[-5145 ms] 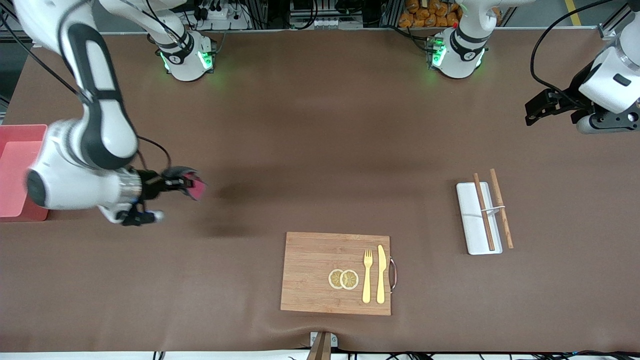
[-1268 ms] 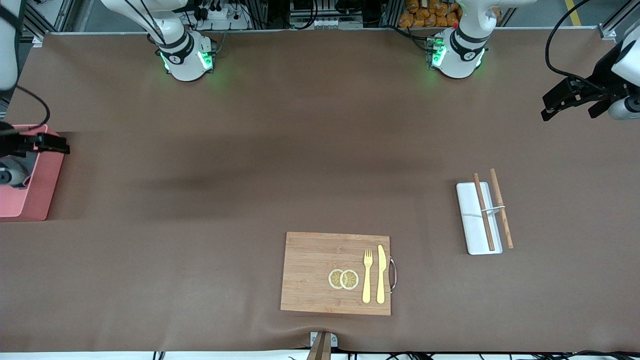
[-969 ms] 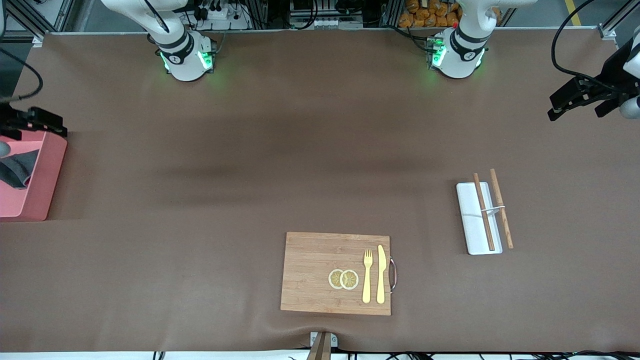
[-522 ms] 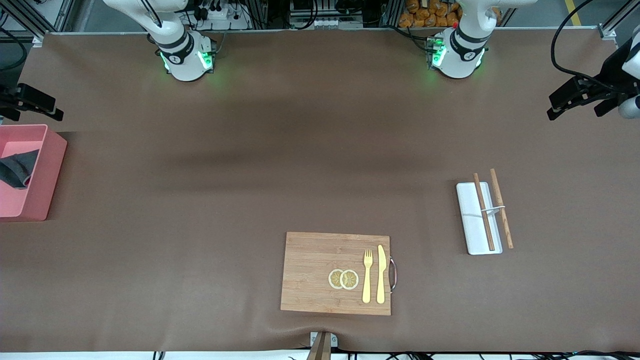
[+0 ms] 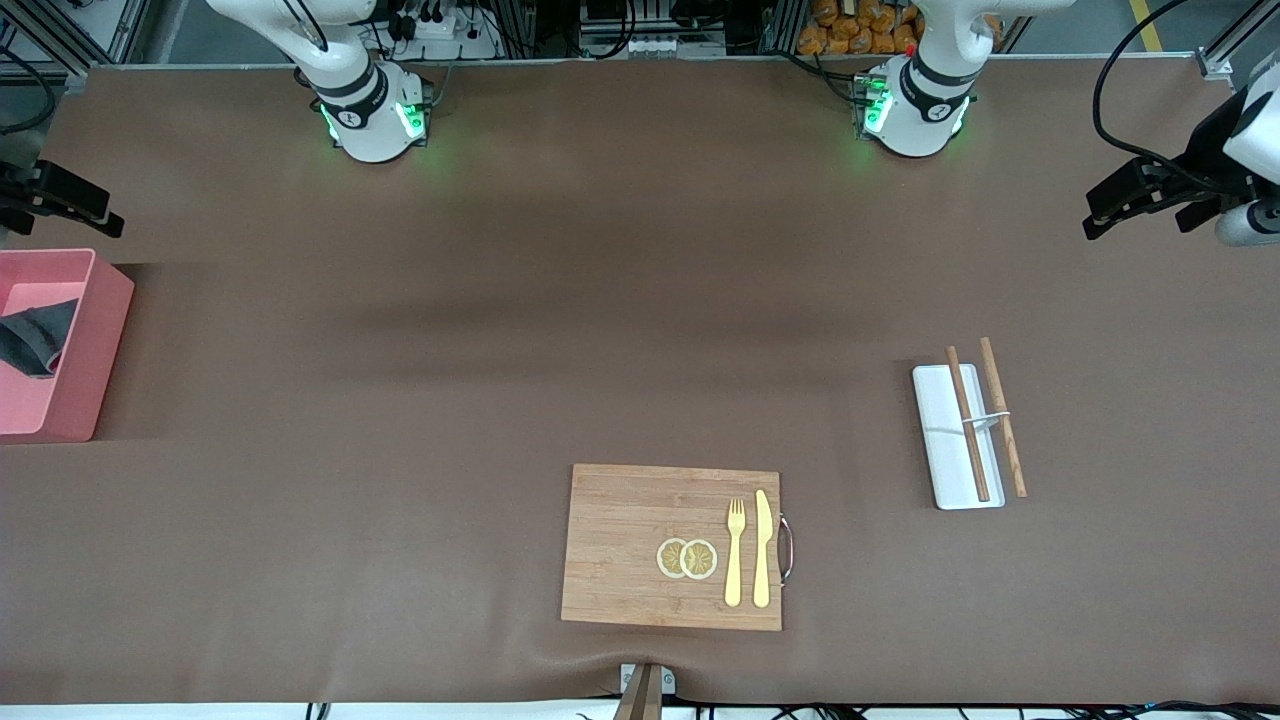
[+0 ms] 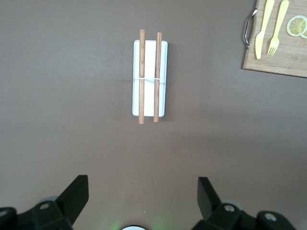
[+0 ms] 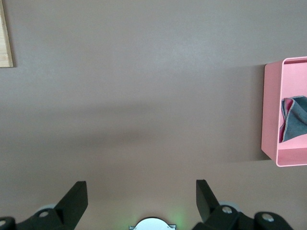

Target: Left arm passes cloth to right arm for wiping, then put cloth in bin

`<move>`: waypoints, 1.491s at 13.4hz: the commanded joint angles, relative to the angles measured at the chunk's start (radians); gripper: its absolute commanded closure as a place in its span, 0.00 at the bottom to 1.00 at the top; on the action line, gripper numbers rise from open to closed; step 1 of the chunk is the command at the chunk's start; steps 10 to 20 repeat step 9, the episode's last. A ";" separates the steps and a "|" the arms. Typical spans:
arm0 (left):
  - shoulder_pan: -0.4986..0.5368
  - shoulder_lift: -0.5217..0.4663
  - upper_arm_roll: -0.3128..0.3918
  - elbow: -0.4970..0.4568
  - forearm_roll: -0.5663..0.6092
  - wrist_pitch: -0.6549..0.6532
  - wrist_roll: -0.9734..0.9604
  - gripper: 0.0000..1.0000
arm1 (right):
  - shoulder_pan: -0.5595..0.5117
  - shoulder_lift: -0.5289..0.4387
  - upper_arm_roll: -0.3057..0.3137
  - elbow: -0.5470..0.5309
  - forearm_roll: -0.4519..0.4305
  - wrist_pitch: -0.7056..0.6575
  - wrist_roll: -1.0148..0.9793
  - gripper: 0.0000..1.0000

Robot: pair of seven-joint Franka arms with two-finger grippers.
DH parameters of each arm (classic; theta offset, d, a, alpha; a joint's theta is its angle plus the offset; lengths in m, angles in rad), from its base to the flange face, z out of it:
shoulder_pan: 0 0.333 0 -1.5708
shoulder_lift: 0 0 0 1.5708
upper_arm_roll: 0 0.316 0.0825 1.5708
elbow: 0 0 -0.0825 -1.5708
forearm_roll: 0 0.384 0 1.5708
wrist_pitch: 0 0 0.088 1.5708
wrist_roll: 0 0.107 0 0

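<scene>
Seeing the small dark grey cloth [image 5: 27,337] inside the pink rectangular plastic bin [image 5: 95,340]; my right gripper [image 7: 139,201] hangs near it, fingers apart, empty; my left gripper [image 6: 141,201] waits well apart, fingers spread.

cloth [image 5: 28,338] in bin [image 5: 95,350], fork [image 5: 735,552] beside knife [image 5: 762,548] on board [image 5: 620,545]

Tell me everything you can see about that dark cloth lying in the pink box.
The cloth is small, soft and dark grey, with a pink-red underside showing along one folded edge in the right wrist view. It lies crumpled inside the bin, a pink straight-walled plastic box at the right arm's end of the table, resting on the bin's floor and against one wall. Nothing grips it; part of it is cut off by the front view's edge.
</scene>
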 commanded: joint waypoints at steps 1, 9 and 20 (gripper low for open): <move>-0.008 0.006 0.001 0.023 -0.007 0.002 -0.016 0.00 | -0.015 -0.011 0.010 0.007 -0.019 -0.009 -0.009 0.00; 0.003 0.020 0.004 0.054 -0.006 -0.024 -0.016 0.00 | -0.021 -0.011 0.003 0.013 -0.017 -0.006 -0.009 0.00; 0.003 0.020 0.004 0.054 -0.006 -0.024 -0.016 0.00 | -0.021 -0.011 0.003 0.013 -0.017 -0.006 -0.009 0.00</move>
